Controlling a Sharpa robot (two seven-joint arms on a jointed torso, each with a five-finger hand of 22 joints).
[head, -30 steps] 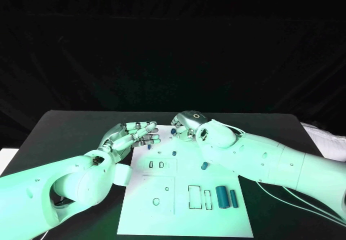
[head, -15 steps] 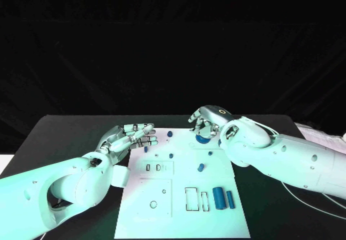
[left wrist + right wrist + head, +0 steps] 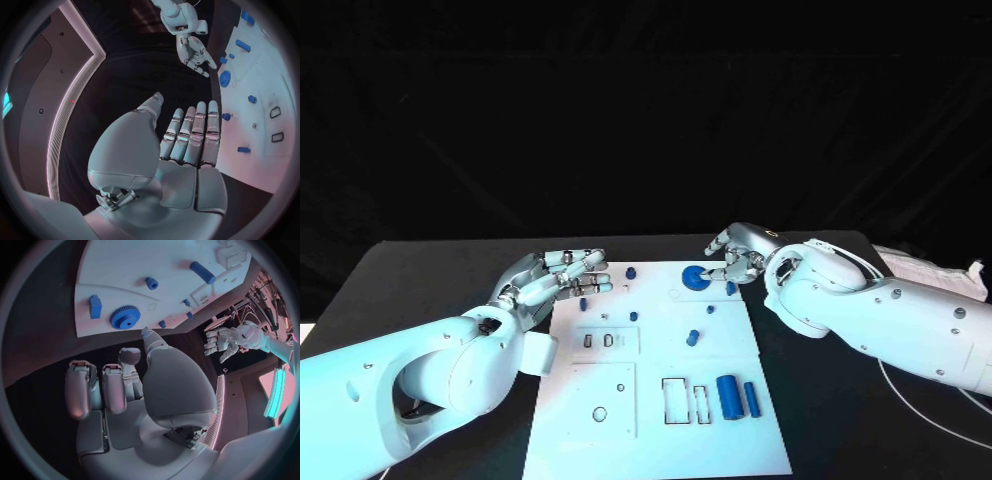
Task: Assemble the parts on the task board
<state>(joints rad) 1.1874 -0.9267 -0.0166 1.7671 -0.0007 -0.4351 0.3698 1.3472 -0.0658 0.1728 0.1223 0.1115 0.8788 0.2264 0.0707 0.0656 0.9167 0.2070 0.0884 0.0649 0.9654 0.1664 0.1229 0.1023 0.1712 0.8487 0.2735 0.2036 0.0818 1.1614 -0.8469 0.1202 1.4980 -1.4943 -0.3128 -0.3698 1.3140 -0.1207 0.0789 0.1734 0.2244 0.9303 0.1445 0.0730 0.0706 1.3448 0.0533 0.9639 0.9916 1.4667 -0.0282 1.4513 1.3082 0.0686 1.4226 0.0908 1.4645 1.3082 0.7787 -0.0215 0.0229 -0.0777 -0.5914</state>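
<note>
The white task board (image 3: 661, 430) lies in the middle of the black table. A blue gear (image 3: 694, 277) sits flat near its far right corner, with a small blue block (image 3: 730, 288) beside it. My right hand (image 3: 740, 255) hovers just right of the gear, fingers bent and apart, holding nothing. The right wrist view shows the gear (image 3: 125, 317) and block (image 3: 95, 306) beyond the right hand (image 3: 125, 390). My left hand (image 3: 560, 278) is at the board's far left corner, fingers straight, empty. Small blue pegs (image 3: 691, 338) dot the board's far half.
Two blue cylinders (image 3: 728, 397) lie side by side near the board's right edge, next to outlined rectangular slots (image 3: 689, 398). The black table (image 3: 430, 290) extends to both sides. Something white (image 3: 935, 268) lies at the table's far right edge.
My right hand has moved right, off the board's far middle, and the blue gear it covered now lies in the open. The left hand has barely moved. The camera has shifted.
</note>
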